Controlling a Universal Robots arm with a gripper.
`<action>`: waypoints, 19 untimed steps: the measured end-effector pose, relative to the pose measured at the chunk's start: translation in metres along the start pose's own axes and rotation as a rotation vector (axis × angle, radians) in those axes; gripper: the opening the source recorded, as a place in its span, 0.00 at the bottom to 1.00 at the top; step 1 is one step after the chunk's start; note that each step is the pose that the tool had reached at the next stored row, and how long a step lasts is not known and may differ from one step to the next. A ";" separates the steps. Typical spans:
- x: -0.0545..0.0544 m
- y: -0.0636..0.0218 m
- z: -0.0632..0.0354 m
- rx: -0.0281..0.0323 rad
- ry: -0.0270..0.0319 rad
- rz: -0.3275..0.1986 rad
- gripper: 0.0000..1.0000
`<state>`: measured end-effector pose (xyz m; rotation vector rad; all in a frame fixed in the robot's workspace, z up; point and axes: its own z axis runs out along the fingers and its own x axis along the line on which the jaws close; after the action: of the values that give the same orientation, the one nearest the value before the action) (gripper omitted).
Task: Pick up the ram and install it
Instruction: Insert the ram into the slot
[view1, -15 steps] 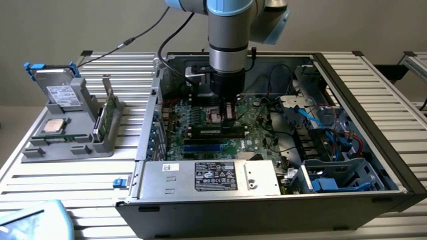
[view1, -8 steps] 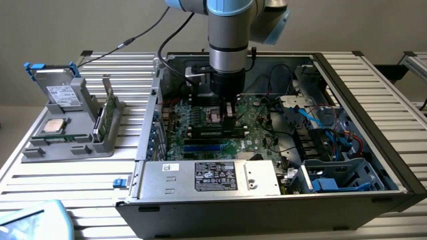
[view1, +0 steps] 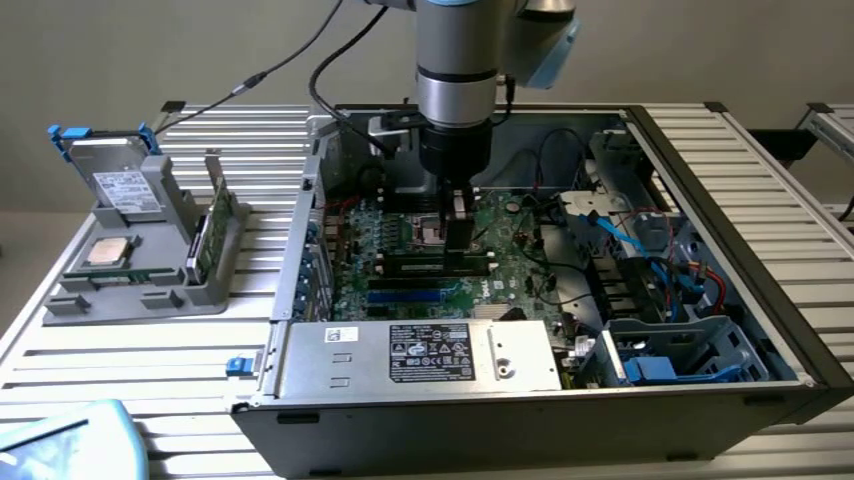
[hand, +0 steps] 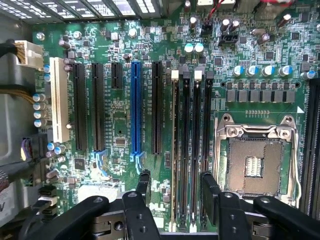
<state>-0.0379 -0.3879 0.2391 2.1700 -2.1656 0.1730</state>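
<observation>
Hangs over memory slots (hand: 195, 150), gripper (hand: 176, 189) spread apart, clamping nothing. Straddles the ram (hand: 173, 150), seated edge-on in its slot. Sits at 3 o'clock of grey tray (view1: 134, 303), exterior view.

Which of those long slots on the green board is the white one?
The white slot, at one end of the row beside the white cable plug. Every other long slot is black, except one blue slot further along.
</observation>
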 end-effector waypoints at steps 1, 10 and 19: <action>0.000 0.0007 -0.0008 0.0001 -0.0003 0.000 0.53; 0.002 0.0062 -0.0008 -0.0152 -0.0018 -0.002 0.53; 0.002 0.0062 -0.0008 -0.0287 -0.0018 -0.004 0.20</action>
<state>-0.0441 -0.3902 0.2400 2.1597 -2.1511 0.1389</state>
